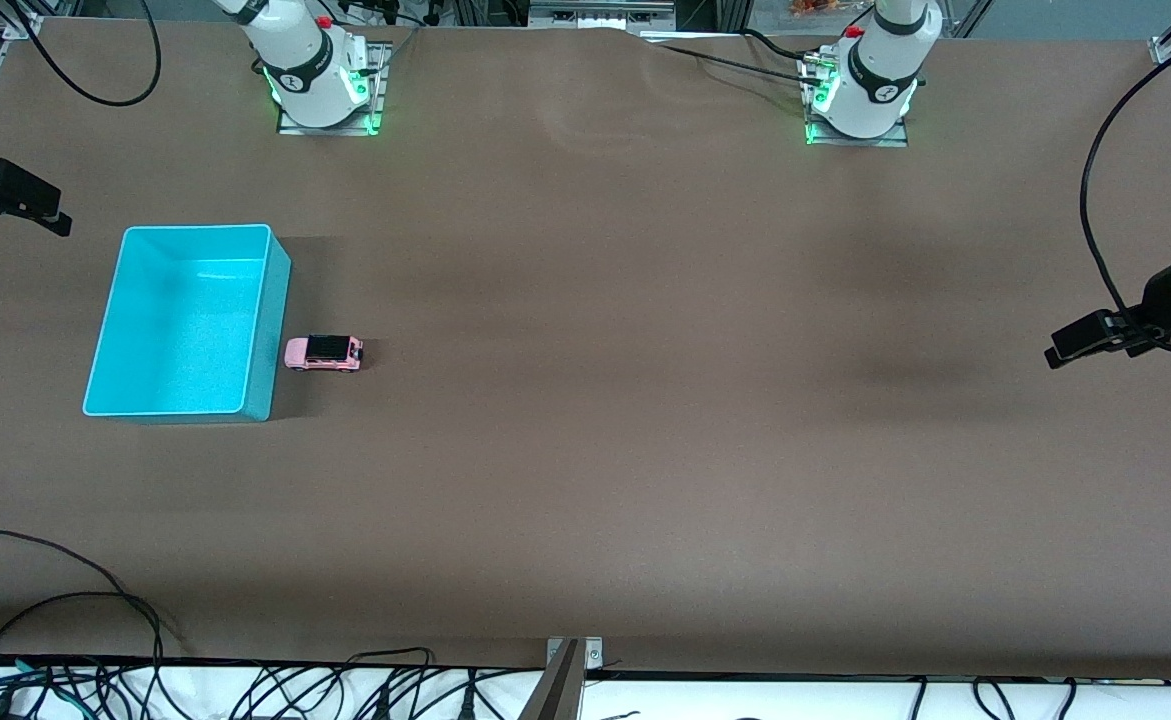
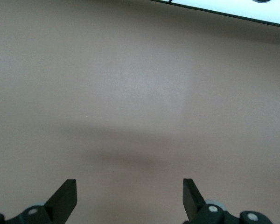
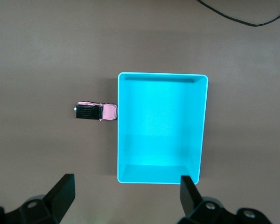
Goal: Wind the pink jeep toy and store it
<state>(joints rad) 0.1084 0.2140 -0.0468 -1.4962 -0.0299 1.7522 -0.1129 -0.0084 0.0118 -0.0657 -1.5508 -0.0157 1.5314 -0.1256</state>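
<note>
Brown matting covers the whole counter (image 1: 645,400), whose edge nearest the front camera is cut off by a strip of cables. Both arms rise out of the front view just above their bases, so their upper links are hidden. The turquoise bin (image 1: 185,320) stands open toward the right arm's end of the counter. The left gripper (image 2: 129,196) waits over bare counter at the left arm's end, its fingers (image 2: 65,198) spread wide and holding nothing. The right gripper (image 3: 126,196) hangs above the bin, fingers (image 3: 63,191) likewise spread wide and holding nothing. The pink jeep toy (image 1: 324,353) sits on the counter just beside the bin's long wall, upright on its wheels; whether it touches the wall cannot be told.
</note>
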